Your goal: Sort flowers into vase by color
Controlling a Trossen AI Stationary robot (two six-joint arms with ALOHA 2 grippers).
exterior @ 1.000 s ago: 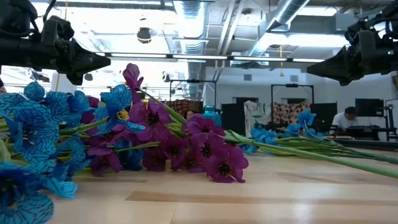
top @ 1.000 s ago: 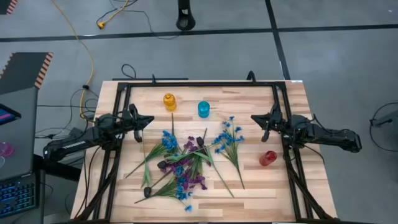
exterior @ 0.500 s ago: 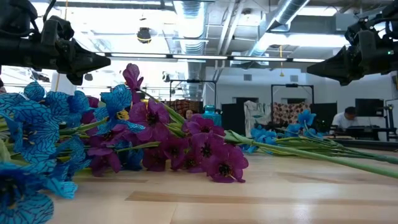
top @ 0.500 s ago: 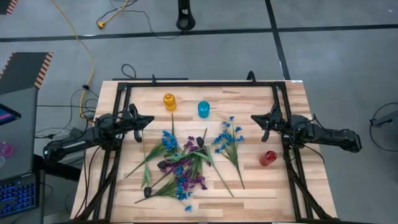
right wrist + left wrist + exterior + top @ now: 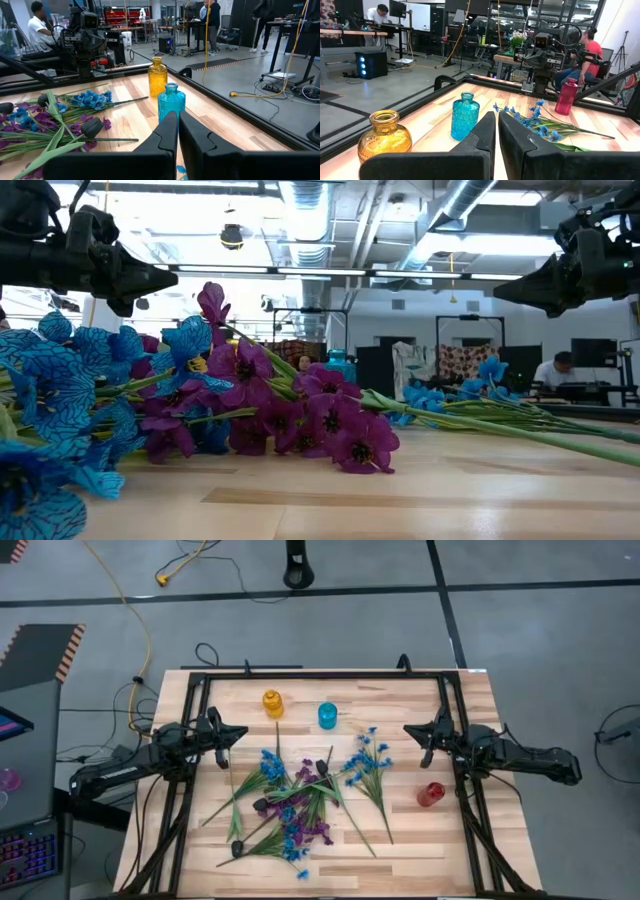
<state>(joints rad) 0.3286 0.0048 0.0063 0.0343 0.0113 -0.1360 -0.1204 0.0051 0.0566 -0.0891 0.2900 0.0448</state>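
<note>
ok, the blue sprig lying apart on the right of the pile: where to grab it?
Probably the bare lower stem of the blue sprig, from straight above with the right tool. That stretch lies flat on the table, free of other stems, while its blossoms sit close to the pile.

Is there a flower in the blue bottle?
No, the blue bottle stands empty, and the flowers lie on the table.
</note>
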